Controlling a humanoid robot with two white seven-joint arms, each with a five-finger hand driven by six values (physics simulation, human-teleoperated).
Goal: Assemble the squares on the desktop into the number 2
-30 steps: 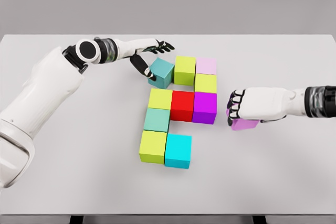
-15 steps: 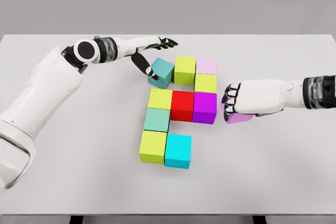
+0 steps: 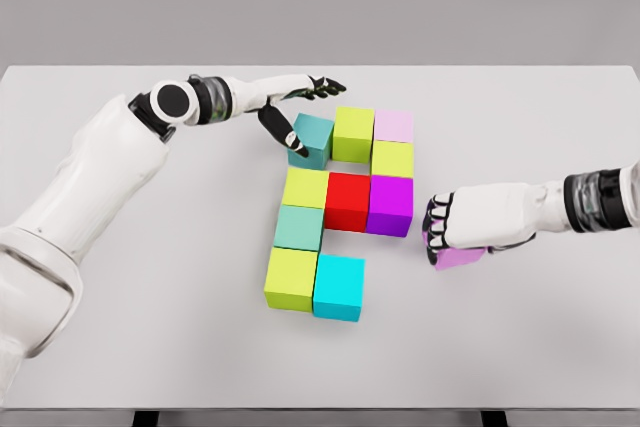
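Observation:
Several coloured cubes form a block pattern mid-table. The top row holds a teal cube (image 3: 312, 139), a lime cube (image 3: 353, 133) and a pale pink cube (image 3: 393, 126). Below them sit a lime cube (image 3: 392, 158), then a row ending in a red cube (image 3: 348, 199) and a purple cube (image 3: 390, 204). Down the left run a teal-green cube and a lime cube, with a cyan cube (image 3: 339, 287) to the right of that lime cube. My left hand (image 3: 312, 112) is open, its thumb against the teal cube's left face. To the right of the purple cube, my right hand (image 3: 438, 235) is shut on a violet cube (image 3: 462, 256).
The white table (image 3: 150, 327) has its front edge near the bottom of the picture and a grey wall behind it. My left arm crosses the table's upper left; my right forearm lies across the right side.
The teal cube has slid right against the lime cube with my left thumb behind it. My right hand, still holding the violet cube, has moved toward the table's front and slightly left.

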